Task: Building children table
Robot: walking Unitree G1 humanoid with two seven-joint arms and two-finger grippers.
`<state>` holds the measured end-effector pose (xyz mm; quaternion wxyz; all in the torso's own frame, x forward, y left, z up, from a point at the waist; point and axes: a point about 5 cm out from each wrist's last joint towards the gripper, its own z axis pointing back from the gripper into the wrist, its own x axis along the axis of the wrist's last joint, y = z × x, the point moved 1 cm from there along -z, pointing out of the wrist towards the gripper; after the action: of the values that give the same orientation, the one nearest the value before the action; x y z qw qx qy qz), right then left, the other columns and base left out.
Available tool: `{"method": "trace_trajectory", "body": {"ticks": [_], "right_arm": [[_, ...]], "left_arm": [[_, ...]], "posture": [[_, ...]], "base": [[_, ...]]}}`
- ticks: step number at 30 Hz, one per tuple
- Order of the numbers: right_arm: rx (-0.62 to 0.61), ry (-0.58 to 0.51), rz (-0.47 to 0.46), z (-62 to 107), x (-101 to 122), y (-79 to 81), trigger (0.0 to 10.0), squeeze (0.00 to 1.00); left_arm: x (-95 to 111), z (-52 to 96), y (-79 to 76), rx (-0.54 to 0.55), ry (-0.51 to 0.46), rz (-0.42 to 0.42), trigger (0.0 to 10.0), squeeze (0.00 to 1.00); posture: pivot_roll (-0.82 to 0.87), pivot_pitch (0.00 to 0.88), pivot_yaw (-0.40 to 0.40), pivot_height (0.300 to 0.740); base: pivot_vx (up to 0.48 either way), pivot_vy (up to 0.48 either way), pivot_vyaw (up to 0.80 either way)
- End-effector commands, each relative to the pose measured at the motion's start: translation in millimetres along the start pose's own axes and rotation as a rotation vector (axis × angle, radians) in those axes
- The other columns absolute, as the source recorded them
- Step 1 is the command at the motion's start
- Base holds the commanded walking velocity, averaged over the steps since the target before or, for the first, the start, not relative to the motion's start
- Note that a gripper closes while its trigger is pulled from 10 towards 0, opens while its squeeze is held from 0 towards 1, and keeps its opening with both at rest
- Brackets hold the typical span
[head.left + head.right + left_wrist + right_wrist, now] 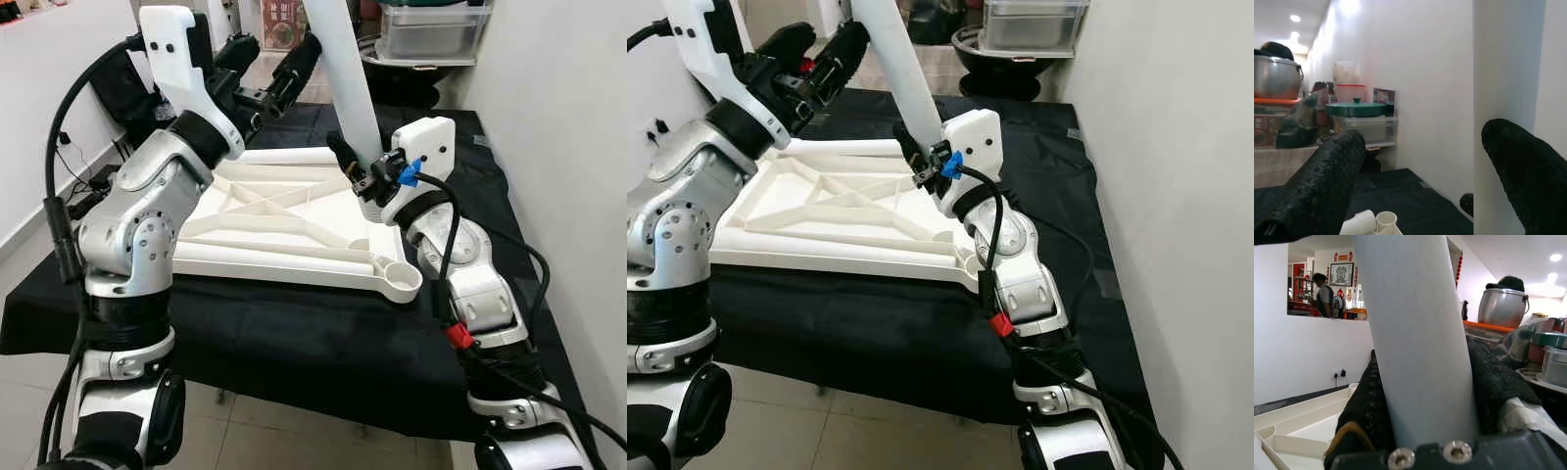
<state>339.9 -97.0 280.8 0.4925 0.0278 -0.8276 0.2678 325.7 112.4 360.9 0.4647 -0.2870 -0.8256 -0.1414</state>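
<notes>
The right tool (355, 168) is clamping the white table leg (343, 73) near its lower end, its two black fingers (1364, 401) pressing on both sides of the tube. The leg's long axis is rising steeply from this tool, leaning a little toward the left tool (269, 83). The upturned white tabletop (284, 230) is lying on the black-covered desk (294, 343), directly under and beside the right tool. The left tool is standing apart, its fingers (1322, 186) open, just beside the upper part of the leg and not gripping it. I judge the leg's foot must go down into a corner socket (400, 277), which lies nearer to the right arm.
</notes>
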Motion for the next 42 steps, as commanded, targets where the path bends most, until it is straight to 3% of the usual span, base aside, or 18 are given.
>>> {"method": "trace_trajectory", "body": {"ticks": [1, 8, 20, 21, 25, 26, 42], "right_arm": [[0.055, -0.048, 0.034, -3.3, 6.6, 12.7, 10.0, 0.00], [0.059, -0.051, 0.035, -6.4, 4.7, 18.9, 10.0, 0.00], [0.068, -0.055, 0.006, -7.8, 5.3, 19.3, 10.0, 0.00], [0.068, -0.054, 0.005, -7.6, 5.2, 19.4, 10.0, 0.00], [0.069, -0.054, 0.006, -7.6, 5.0, 19.5, 10.0, 0.00], [0.067, -0.050, 0.006, -7.1, 4.4, 19.3, 10.0, 0.00], [0.029, -0.019, -0.072, -6.6, 0.1, 11.8, 10.0, 0.00]], "left_arm": [[0.4, -8.0, -14.2, -0.080, 0.007, -0.022, 10.0, 0.00], [-0.3, -8.8, -28.8, -0.196, 0.010, -0.004, 10.0, 0.00], [4.2, -8.5, -27.5, -0.197, -0.008, -0.039, 10.0, 0.00], [5.3, -9.7, -25.7, -0.186, -0.015, -0.048, 7.1, 0.00], [6.2, -10.8, -23.9, -0.178, -0.021, -0.055, 7.1, 0.00], [7.3, -11.8, -23.6, -0.175, -0.029, -0.060, 0.0, 0.00], [18.3, -15.2, -20.9, -0.157, -0.087, -0.070, 0.0, 0.00]], "posture": [[-0.03, 0.000, 0.000, 0.740], [-0.02, 0.000, 0.003, 0.740], [-0.02, 0.000, 0.006, 0.740], [-0.03, 0.000, 0.009, 0.740], [-0.03, 0.000, 0.009, 0.740], [-0.03, 0.000, 0.010, 0.740], [-0.03, 0.003, 0.005, 0.740]], "base": [[0.000, 0.000, 0.00], [0.000, 0.000, 0.00], [0.000, 0.000, 0.00], [0.000, 0.000, 0.00], [0.000, 0.000, 0.00], [0.000, 0.000, 0.00], [0.000, 0.000, 0.00]]}}
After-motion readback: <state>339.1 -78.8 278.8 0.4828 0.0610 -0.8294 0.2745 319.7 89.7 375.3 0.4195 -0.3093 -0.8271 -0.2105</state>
